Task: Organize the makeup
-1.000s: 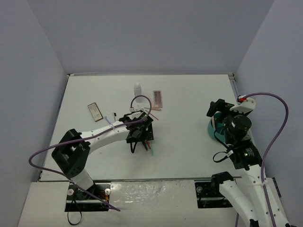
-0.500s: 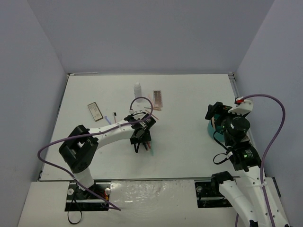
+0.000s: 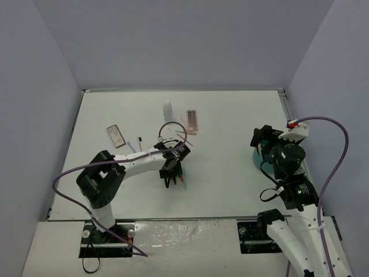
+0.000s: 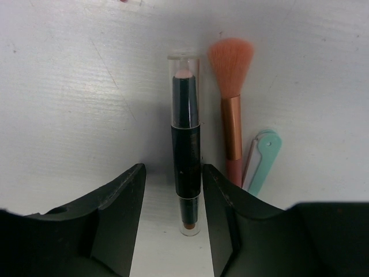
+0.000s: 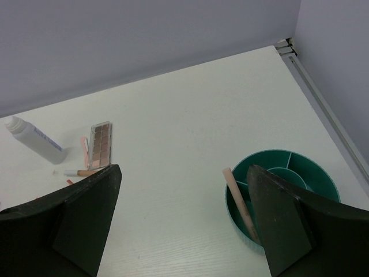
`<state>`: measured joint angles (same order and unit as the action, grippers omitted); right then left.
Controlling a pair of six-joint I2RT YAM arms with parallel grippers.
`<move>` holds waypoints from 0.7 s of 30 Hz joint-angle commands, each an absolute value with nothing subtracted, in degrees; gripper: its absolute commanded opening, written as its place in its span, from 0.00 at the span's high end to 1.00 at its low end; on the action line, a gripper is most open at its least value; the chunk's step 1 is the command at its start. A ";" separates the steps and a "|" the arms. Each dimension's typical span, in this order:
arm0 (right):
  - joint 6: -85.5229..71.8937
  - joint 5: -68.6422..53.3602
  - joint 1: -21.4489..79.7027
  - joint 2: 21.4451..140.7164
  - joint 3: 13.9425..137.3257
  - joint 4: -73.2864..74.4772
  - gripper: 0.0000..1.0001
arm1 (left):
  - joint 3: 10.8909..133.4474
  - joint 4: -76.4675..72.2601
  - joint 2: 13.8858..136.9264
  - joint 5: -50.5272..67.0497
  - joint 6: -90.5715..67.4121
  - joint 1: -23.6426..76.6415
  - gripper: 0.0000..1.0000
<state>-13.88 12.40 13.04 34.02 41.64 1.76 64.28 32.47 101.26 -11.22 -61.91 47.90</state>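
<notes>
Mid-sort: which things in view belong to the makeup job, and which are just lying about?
Makeup job: black stick, pink brush, teal-and-white stick, whitish bottle, palette by the bottle, palette at far left, beige stick in the tub.
Not makeup: teal tub, purple cable.

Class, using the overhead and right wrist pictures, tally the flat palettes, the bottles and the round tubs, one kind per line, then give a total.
flat palettes: 2 (left palette, far palette)
whitish bottle: 1
round teal tub: 1
total: 4
</notes>
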 commanded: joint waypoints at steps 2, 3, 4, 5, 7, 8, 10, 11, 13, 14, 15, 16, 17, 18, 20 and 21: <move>-14.29 12.39 13.57 34.15 41.45 -1.80 0.12 | 61.57 32.08 98.53 -13.02 -63.27 48.16 0.68; -14.25 12.39 13.61 34.11 41.41 -1.83 0.12 | 60.80 32.08 97.99 -13.21 -63.34 48.16 0.72; -14.27 12.42 13.65 34.13 41.37 -1.85 0.12 | 60.13 32.00 97.42 -13.35 -63.40 48.16 0.76; -14.30 12.46 13.69 34.17 41.33 -1.85 0.12 | 59.51 31.88 96.84 -13.47 -63.43 48.16 0.80; -14.50 12.65 13.63 34.09 41.22 -1.85 0.12 | 58.35 31.75 95.51 -13.66 -63.08 48.16 0.90; -14.50 12.61 13.67 33.97 41.18 -1.85 0.12 | 58.09 32.00 95.00 -14.12 -62.65 48.16 0.94; -14.28 12.26 13.84 33.88 41.35 -1.80 0.12 | 57.83 32.82 93.32 -15.28 -61.32 48.25 0.99; -14.07 11.96 13.97 33.92 41.56 -1.76 0.12 | 57.83 33.38 92.15 -15.97 -60.41 48.34 1.00; -13.57 9.73 14.18 34.00 42.11 -1.80 0.13 | 57.75 32.77 88.48 -18.83 -57.10 48.94 1.00; -13.19 8.63 14.32 34.19 42.53 -1.84 0.13 | 57.66 31.92 86.87 -20.02 -54.45 49.56 1.00; -12.95 6.87 14.51 34.66 42.92 -1.85 0.13 | 57.37 30.25 84.33 -20.98 -51.86 50.13 1.00; -12.68 4.87 14.69 35.16 43.34 -1.85 0.13 | 57.03 28.33 82.03 -21.86 -49.04 50.71 1.00; -12.30 1.74 14.75 35.73 43.98 -1.85 0.13 | 56.39 25.13 80.85 -22.31 -45.08 51.29 1.00; -12.22 -1.20 14.77 35.86 44.12 -1.78 0.13 | 55.79 22.18 79.53 -21.94 -41.82 51.41 1.00; -12.28 -7.83 14.90 37.69 45.95 -1.69 0.14 | 53.73 14.19 75.19 -20.44 -34.47 52.77 1.00; -12.58 -11.14 14.94 38.67 46.92 -1.65 0.14 | 52.86 9.93 73.55 -19.59 -30.95 53.47 1.00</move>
<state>-13.28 3.19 14.36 35.15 41.72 2.06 54.33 26.29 81.37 -18.42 -47.85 51.08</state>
